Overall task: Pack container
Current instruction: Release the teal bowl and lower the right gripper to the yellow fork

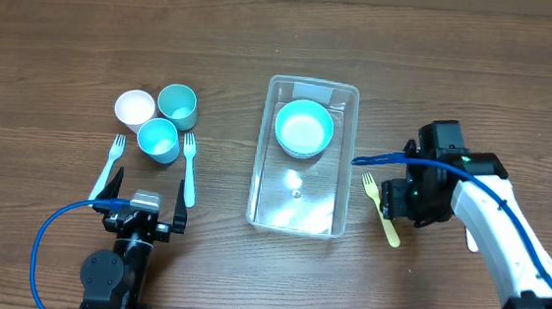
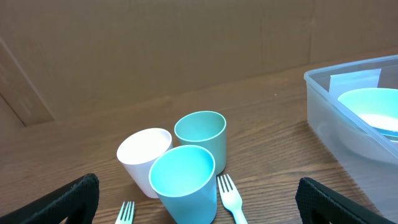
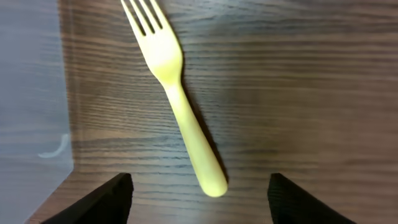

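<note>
The clear container [image 1: 265, 164] stands mid-table with a teal bowl [image 1: 304, 127] inside its far end; its corner also shows in the left wrist view [image 2: 323, 106] and its wall in the right wrist view [image 3: 28, 112]. A yellow fork [image 1: 382, 208] lies on the table right of it, also in the right wrist view [image 3: 177, 99]. My right gripper [image 3: 199, 199] is open above the fork's handle end, holding nothing. My left gripper [image 2: 199, 211] is open and empty at the front left. Before it stand a white cup [image 2: 144, 160] and two teal cups [image 2: 200, 135] [image 2: 183, 183].
Two light-teal forks [image 1: 109, 166] [image 1: 189, 167] lie either side of the near cup. They also show in the left wrist view [image 2: 230, 198] [image 2: 124, 213]. A cardboard wall rises behind the table in the left wrist view. A blue cable runs along each arm.
</note>
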### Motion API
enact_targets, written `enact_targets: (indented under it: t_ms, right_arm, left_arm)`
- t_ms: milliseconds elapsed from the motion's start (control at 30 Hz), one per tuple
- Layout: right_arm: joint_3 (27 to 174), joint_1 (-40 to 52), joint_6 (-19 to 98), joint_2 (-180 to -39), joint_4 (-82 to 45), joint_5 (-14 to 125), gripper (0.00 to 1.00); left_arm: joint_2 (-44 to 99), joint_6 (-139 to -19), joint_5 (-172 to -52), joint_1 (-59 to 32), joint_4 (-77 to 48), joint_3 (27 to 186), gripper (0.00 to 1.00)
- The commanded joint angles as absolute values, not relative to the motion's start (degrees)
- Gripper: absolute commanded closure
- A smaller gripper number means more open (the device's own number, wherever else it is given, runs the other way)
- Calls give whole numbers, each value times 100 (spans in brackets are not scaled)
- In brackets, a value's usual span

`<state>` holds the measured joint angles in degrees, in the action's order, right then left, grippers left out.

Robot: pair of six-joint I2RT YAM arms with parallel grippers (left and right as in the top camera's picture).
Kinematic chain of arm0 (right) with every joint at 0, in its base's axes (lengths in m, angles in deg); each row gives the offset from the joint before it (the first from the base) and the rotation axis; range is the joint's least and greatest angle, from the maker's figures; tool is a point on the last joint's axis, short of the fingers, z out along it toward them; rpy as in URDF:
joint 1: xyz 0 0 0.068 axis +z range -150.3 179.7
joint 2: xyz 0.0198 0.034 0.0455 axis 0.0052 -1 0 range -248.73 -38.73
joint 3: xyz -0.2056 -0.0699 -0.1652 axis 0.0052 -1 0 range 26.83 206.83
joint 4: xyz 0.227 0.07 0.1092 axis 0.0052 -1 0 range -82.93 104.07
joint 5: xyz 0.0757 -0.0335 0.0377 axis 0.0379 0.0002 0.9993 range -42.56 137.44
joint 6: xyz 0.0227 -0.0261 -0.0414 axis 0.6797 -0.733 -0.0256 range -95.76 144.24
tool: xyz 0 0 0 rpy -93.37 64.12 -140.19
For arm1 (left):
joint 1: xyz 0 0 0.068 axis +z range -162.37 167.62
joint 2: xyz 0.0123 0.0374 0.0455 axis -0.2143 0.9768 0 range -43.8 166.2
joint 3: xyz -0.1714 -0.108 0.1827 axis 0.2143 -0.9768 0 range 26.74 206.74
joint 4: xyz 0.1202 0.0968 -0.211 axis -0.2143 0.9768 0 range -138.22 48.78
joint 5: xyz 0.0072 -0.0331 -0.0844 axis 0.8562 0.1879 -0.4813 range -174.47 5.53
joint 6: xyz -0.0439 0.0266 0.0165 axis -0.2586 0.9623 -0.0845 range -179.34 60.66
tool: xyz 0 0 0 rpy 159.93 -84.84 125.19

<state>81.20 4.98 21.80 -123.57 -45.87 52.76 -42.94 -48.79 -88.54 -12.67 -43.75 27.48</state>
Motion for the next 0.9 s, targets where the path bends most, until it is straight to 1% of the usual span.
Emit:
enact_targets:
  t_ms: [0, 133, 300, 400, 467, 500, 567, 600, 633, 667, 767, 867]
  right_arm:
    - [8125, 487, 1922, -12480, -4438, 5495, 27]
    - [8044, 487, 1922, -12480, -4117, 6008, 27]
    - [7539, 487, 1815, -12480, -3704, 6043, 26]
    - [7432, 487, 1774, -12480, -3691, 6087, 26]
    - [7432, 487, 1774, -12477, -3676, 6308, 27]
    - [7432, 487, 1776, -12477, -3680, 6380, 29]
    - [7436, 480, 1778, -12477, -3678, 6520, 38]
    - [7451, 480, 1778, -12477, -3684, 6555, 51]
    - [7471, 480, 1793, -12475, -3708, 6559, 68]
    - [7486, 480, 1804, -12473, -3735, 6559, 76]
    - [7508, 483, 1831, -12473, -3840, 6614, 96]
    - [7458, 483, 1828, -12473, -3864, 6776, 96]
  left_arm:
    - [-4351, -4818, -8891, -1278, -4382, 2721, 0]
    - [-4351, -4818, -8891, -1278, -4382, 2721, 0]
    - [-4351, -4818, -8891, -1278, -4382, 2721, 0]
    - [-4351, -4818, -8891, -1278, -4382, 2721, 0]
    - [-4351, -4818, -8894, -1278, -4382, 2721, 0]
    - [-4351, -4818, -8894, -1278, -4382, 2721, 0]
    - [-4351, -4818, -8891, -1278, -4382, 2721, 0]
    - [-4351, -4818, -8891, -1278, -4382, 2721, 0]
    - [-4351, -4818, -8891, -1278, -4382, 2721, 0]
    - [-4351, -4818, -8891, -1278, -4382, 2721, 0]
    - [-4351, -4818, -8891, -1278, -4382, 2721, 0]
    - [-4351, -4818, -8891, -1278, -4382, 2721, 0]
